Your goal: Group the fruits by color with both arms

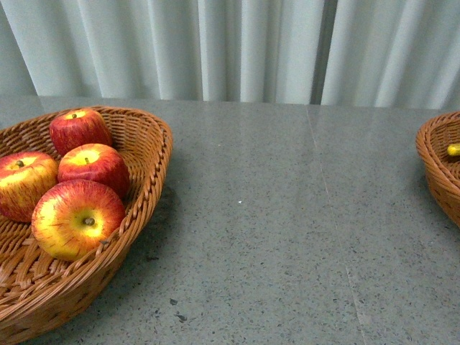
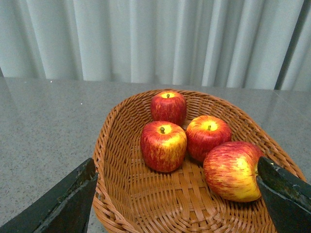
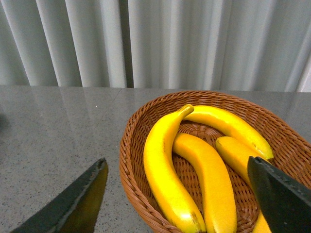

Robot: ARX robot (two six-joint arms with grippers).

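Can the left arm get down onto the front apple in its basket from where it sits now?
Probably yes: the left gripper is open above the basket, and nothing covers the nearest apple.

Three cameras, one low on the body and one on each wrist, all facing the curtain point(image 1: 237, 47).

Front view: low over the grey table point(image 1: 287, 230), looking straight ahead, catching only the apple basket point(image 1: 147, 208) at far left and a sliver of the banana basket point(image 1: 435, 165) at far right. Left wrist view: close above the apple basket point(image 2: 114, 145), looking forward and down between the spread tips of the left claw point(image 2: 177, 194), four apples just ahead of it. Right wrist view: equally close, peering between the parted tips of the right claw point(image 3: 177, 194) into the banana basket point(image 3: 131, 145) directly ahead. Shared with the front view: each basket, the tabletop, the curtain.
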